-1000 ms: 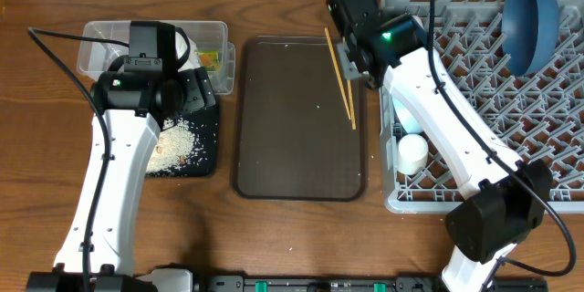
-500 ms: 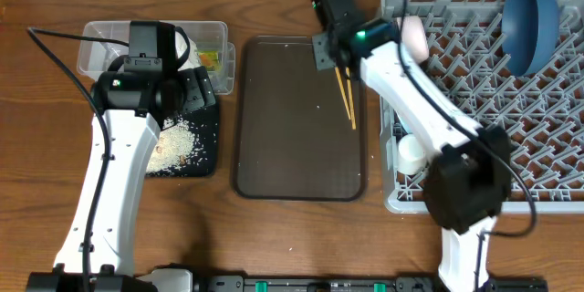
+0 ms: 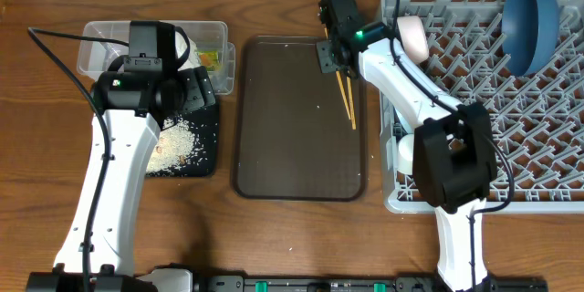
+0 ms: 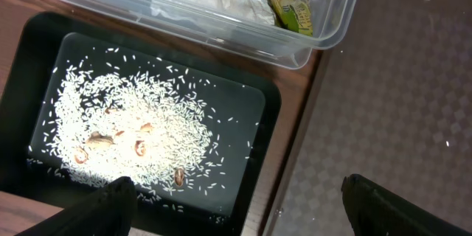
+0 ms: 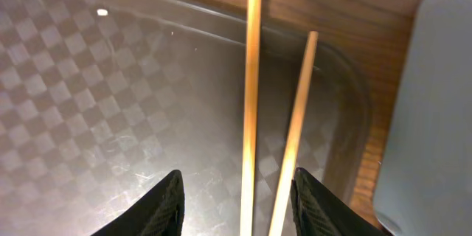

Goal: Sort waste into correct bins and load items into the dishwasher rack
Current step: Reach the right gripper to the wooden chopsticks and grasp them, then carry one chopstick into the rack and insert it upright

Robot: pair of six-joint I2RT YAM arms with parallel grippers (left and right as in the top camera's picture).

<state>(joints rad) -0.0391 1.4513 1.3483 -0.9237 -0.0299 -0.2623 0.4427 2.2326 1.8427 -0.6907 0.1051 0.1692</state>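
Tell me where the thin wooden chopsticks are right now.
Overhead, the thin wooden chopsticks lie along the right edge of the brown serving tray, beside the left wall of the grey plastic rack, with the open right hand over their far part.

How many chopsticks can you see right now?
2. One chopstick and a second chopstick lie side by side on the brown tray, near the dishwasher rack. None seem hidden.

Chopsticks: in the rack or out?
Out. Both chopsticks lie flat on the brown tray, beside the rack; right gripper open over them.
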